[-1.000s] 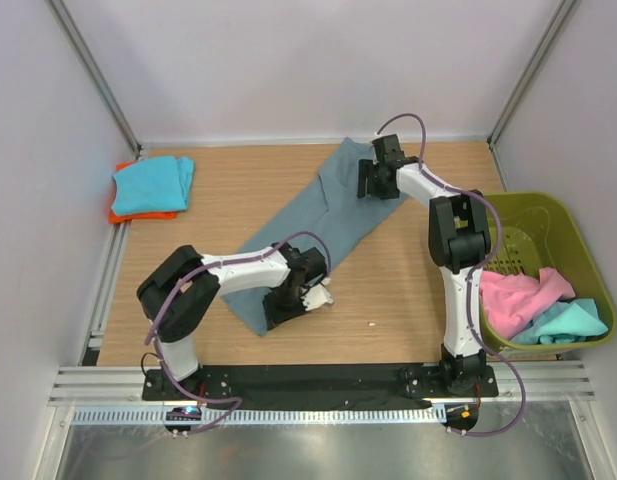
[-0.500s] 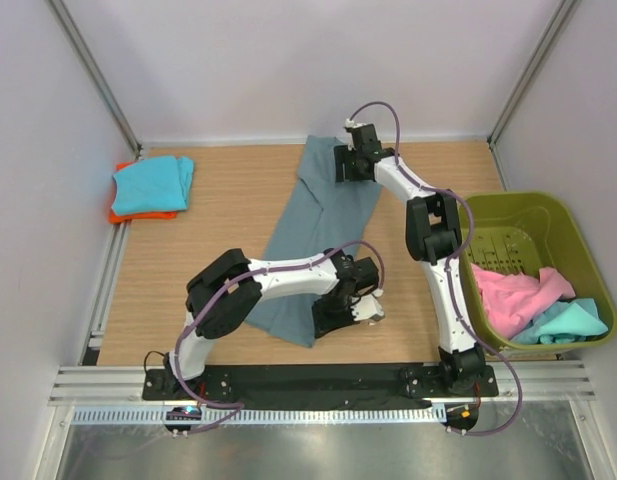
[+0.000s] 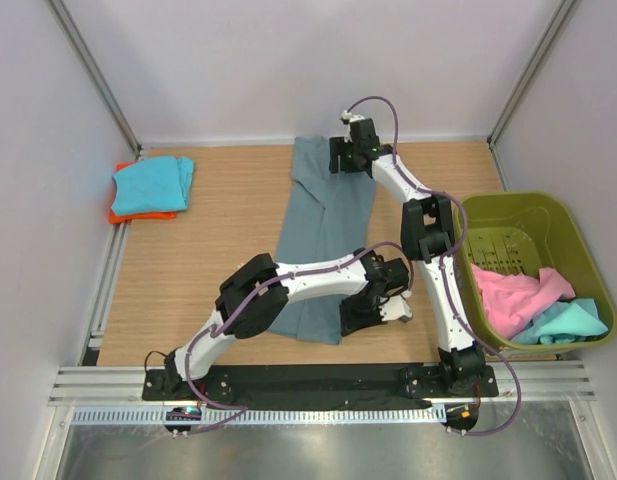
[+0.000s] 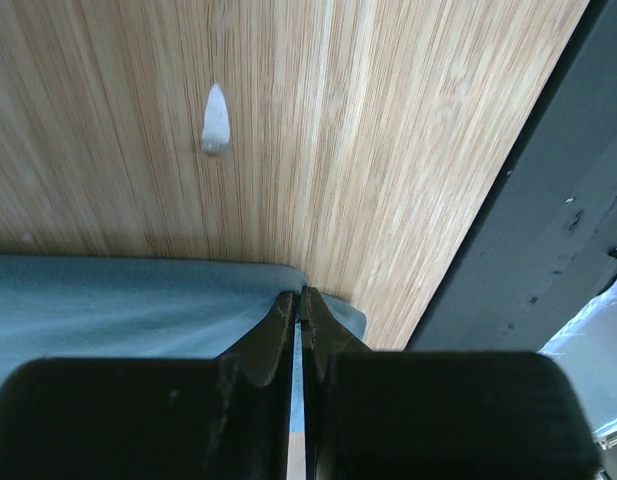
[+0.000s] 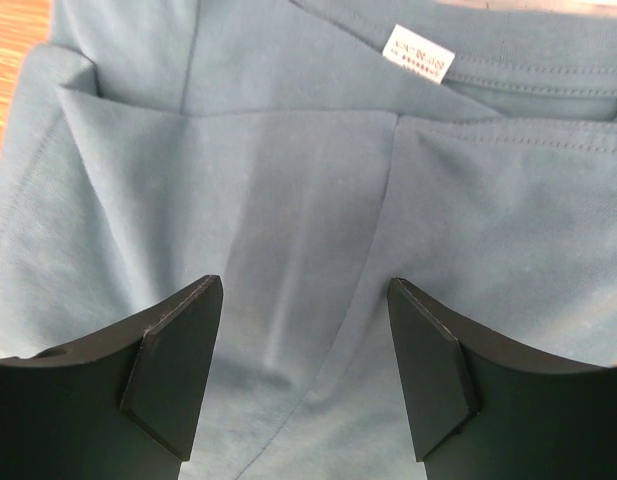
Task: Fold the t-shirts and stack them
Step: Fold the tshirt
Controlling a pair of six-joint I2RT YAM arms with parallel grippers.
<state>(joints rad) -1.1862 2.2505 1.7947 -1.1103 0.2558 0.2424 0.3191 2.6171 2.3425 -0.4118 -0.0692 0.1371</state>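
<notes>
blue-grey t-shirt (image 3: 323, 222) pivoted rightward | left claw (image 4: 300, 303) pinching its corner | right claw (image 5: 303, 287) spread

The left gripper (image 4: 300, 300) pinches the corner of the blue-grey t-shirt (image 4: 118, 300). Beyond that shirt, a small white scrap (image 4: 215, 118) lies on the wooden table (image 4: 388, 150).

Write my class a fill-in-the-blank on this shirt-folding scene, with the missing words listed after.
The left gripper is ____ on an edge of the blue-grey shirt.
The right gripper, above that shirt's white label, is ____.
The green basket holds a turquoise shirt and a ____ one.
Missing words: shut, open, pink.
</notes>
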